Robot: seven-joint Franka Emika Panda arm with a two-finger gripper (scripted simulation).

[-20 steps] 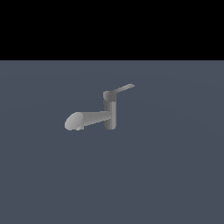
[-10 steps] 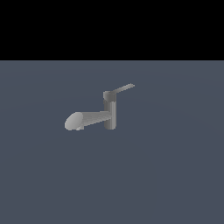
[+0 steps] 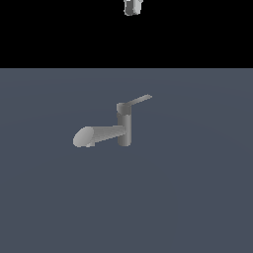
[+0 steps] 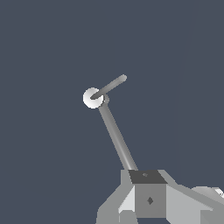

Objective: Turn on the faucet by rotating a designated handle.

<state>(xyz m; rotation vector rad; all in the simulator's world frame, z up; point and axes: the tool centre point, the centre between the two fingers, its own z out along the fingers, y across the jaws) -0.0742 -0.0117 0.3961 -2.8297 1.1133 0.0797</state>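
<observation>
The faucet (image 3: 123, 127) stands upright near the middle of the grey bench (image 3: 197, 197). Its thick spout (image 3: 96, 136) projects toward the exterior view's left; the handle (image 3: 138, 101), a thin flat lever on the cap, points toward the exterior view's right and slightly away. In the wrist view the handle (image 4: 111, 85) appears as a slim bar leaving the pale cap.

Step in hand, as judged: approach. The end effector (image 3: 132, 7) hangs high above the faucet, well apart from it, with no contact made. The next move calls for a descent to handle height beside the lever's free end, then a sideways push to rotate it about the post.

The end effector is cut off at the exterior view's top edge, and the wrist view shows only its body (image 4: 148, 199), so the finger opening cannot be determined
</observation>
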